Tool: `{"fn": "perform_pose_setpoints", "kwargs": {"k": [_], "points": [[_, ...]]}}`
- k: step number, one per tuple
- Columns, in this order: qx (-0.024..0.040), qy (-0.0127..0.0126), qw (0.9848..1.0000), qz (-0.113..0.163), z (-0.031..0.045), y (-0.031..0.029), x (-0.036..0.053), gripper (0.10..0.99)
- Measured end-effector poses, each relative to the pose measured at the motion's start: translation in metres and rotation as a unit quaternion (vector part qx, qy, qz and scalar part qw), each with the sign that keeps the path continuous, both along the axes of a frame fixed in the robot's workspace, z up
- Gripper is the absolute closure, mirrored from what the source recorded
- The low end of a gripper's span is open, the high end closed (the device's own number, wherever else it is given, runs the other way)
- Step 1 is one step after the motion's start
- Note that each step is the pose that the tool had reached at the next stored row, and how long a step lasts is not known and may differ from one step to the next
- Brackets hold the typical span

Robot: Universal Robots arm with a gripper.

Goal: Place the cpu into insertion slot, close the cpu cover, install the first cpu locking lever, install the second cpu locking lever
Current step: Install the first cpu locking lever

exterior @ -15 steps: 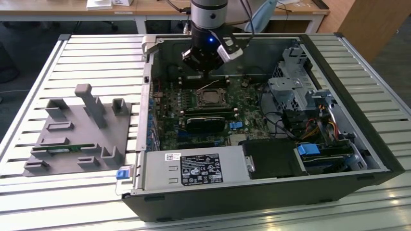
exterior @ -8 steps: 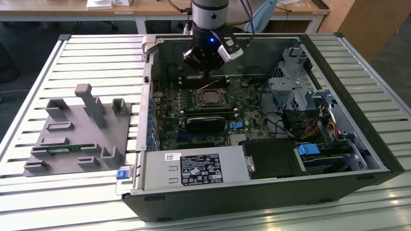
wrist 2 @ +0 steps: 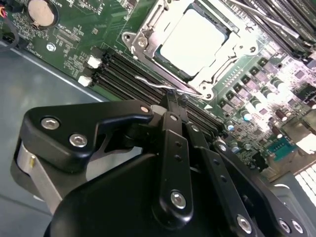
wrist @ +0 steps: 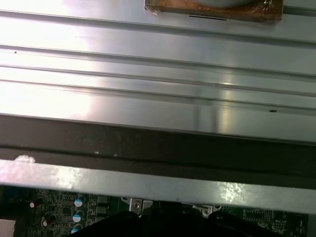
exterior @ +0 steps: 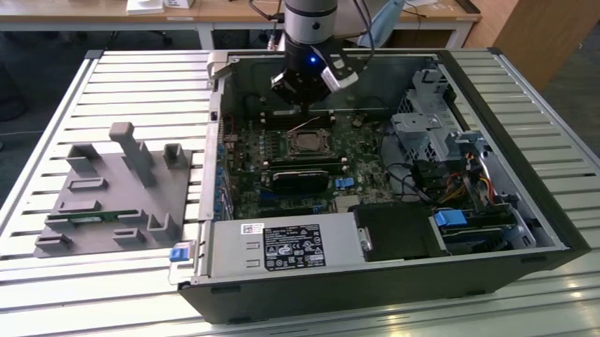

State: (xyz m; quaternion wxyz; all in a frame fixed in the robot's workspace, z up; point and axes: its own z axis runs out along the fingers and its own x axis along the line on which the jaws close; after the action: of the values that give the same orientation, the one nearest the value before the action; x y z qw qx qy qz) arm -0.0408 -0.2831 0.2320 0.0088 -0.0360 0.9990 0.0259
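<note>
The small flat square cpu with the dull silvery metal top (wrist 2: 193,42) is seen lying flat in the square black insertion slot (exterior: 307,144) on the green motherboard (exterior: 366,151), its sides running parallel to the socket's rim; being square, no long axis can be told. The thin silvery metal cpu cover frame (wrist 2: 224,74) is laid down around it, the chip's top showing through the cut-out middle. A thin bent wire locking lever (wrist 2: 158,85) is seen along the frame's edge nearest the long black memory slots (wrist 2: 131,74), standing slightly free of the frame.

The black gripper (wrist 2: 170,98) is held just above that lever end, its fingers (wrist 2: 174,123) drawn together to a narrow tip; whether the wire is actually pinched cannot be told.

Room around the socket is tight: memory slots on one side, rows of capacitors on another, and the case's rear wall close behind the arm in the exterior view.

The open black computer case (exterior: 525,210) is laid on its side on a slatted metal table (exterior: 140,77), with a grey fixture block (exterior: 112,196) at the exterior view's left and wooden desks behind.
</note>
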Motion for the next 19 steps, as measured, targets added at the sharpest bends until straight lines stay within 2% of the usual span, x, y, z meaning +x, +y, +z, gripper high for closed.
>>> {"fn": "perform_pose_setpoints", "kwargs": {"k": [6, 19], "points": [[0.0, 0.0, 1.0, -0.001, -0.0049, 0.0001, 0.0028, 0.98], [-0.0001, 0.0, 1.0, -0.001, -0.009, 0.0022, 0.0087, 0.98]]}}
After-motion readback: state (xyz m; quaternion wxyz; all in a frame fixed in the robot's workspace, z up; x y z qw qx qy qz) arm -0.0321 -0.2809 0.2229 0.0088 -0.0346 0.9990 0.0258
